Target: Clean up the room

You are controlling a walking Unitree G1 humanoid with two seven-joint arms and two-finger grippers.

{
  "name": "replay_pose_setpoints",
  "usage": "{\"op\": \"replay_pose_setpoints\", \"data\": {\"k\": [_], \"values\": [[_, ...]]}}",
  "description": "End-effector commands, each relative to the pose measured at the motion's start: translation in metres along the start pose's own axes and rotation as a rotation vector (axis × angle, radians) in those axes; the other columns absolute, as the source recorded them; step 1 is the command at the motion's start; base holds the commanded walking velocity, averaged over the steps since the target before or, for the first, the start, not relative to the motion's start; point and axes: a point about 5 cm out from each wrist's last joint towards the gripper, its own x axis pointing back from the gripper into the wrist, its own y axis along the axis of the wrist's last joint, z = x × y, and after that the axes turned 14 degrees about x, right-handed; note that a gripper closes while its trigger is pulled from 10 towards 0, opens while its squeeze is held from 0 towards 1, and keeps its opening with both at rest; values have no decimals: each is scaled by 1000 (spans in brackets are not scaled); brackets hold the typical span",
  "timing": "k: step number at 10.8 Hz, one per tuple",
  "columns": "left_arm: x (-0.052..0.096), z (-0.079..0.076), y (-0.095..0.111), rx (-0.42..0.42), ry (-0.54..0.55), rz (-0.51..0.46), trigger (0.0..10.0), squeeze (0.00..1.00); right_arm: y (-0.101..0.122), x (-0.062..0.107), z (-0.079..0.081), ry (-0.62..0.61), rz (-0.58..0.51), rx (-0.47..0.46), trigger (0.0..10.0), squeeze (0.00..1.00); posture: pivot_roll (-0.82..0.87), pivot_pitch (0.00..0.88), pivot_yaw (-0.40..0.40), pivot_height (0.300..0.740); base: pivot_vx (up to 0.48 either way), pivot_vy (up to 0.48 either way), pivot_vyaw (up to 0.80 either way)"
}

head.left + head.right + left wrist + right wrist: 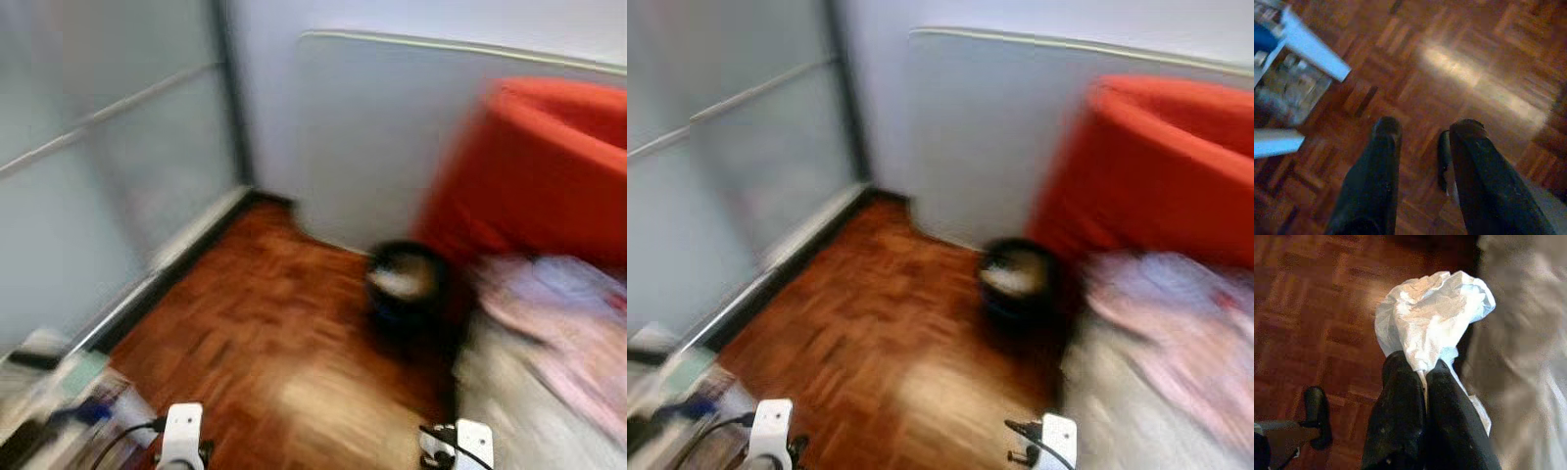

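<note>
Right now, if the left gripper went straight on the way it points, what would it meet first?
Probably the bare parquet floor: the left gripper, jaws open and holding nothing, points down at it, nothing between as far as that view shows.

Both arms hang low, their white wrists at the lower edge of the head views. The left tool (1420, 134) points down at the floor, its two black fingers parted and holding nothing. The right tool (1420, 364) has its fingers pressed together, pinching crumpled white paper (1432, 316).
</note>
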Motion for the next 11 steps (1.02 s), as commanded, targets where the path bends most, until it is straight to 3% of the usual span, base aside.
{"op": "replay_pose_setpoints", "data": {"k": [1,11], "values": [[0,3,-1,-5,11,7,10000,0,5,-1,2,7,-15,2,10000,0,147,30,-3,740,289,0,800],[0,2,1,-5,5,6,10000,0,0,0,3,12,16,-29,10000,0,149,27,-3,740,312,0,0]]}}
